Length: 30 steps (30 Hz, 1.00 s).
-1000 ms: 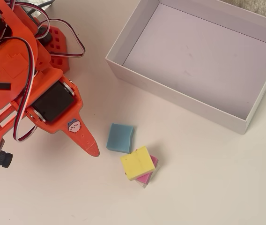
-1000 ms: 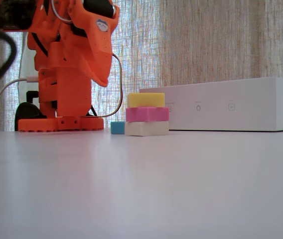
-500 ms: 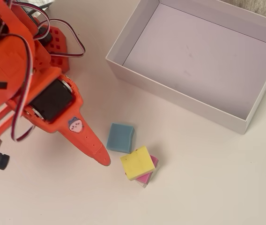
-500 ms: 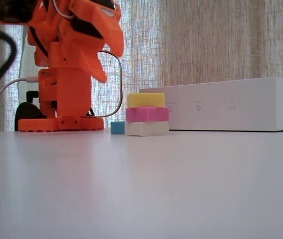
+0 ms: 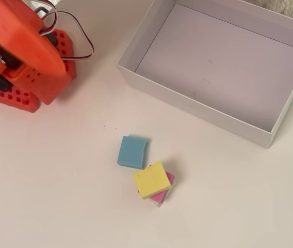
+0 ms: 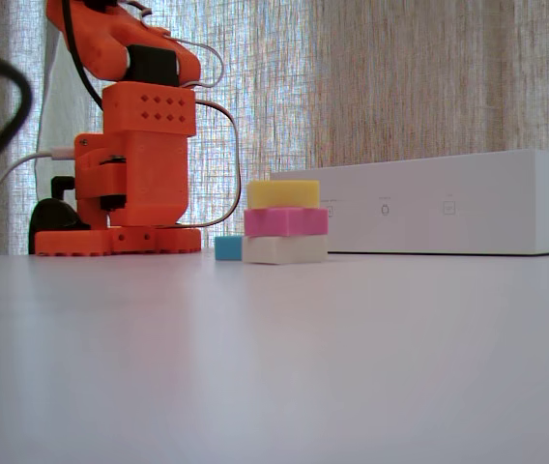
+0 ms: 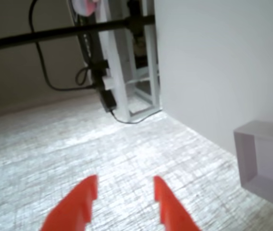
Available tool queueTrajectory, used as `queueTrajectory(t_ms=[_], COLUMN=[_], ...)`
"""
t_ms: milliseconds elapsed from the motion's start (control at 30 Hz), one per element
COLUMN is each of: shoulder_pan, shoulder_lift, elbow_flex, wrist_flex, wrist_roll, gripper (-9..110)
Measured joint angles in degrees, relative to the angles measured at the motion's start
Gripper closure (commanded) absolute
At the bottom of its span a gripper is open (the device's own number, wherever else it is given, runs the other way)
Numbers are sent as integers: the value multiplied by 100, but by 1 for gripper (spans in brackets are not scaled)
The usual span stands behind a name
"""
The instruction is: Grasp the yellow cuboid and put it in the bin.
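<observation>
The yellow cuboid (image 5: 151, 179) (image 6: 283, 193) lies on top of a small stack, over a pink block (image 6: 286, 221) and a white block (image 6: 285, 249). The bin (image 5: 216, 62) (image 6: 429, 203) (image 7: 266, 159) stands empty, away from the stack. The orange arm (image 5: 17, 46) (image 6: 139, 145) is folded up over its base, far from the blocks. In the wrist view my gripper (image 7: 125, 178) is open, its two orange fingertips (image 7: 88, 187) apart with nothing between them, pointing away from the cuboid.
A teal-blue block (image 5: 132, 152) (image 6: 227, 247) lies flat on the table right beside the stack, on the arm's side. A curtain hangs behind the table in the fixed view. A white stand with cables (image 7: 122, 62) shows in the wrist view.
In the fixed view the arm's upper part and gripper have swung up from in front of the base and left the top of the frame. The blocks and bin have not moved.
</observation>
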Motion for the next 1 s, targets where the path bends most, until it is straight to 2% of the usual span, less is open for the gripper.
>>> queueTrajectory(t_ms=[167, 333, 700, 1000], shoulder_pan=[-114, 0, 343, 483], shoulder_lift=[-1063, -1652, -2663, -3120], elbow_flex=[-466, 132, 2030, 2619], wrist_flex=[668, 738, -44, -457], wrist_roll=[1002, 1459, 1116, 554], gripper=[86, 81, 81, 80])
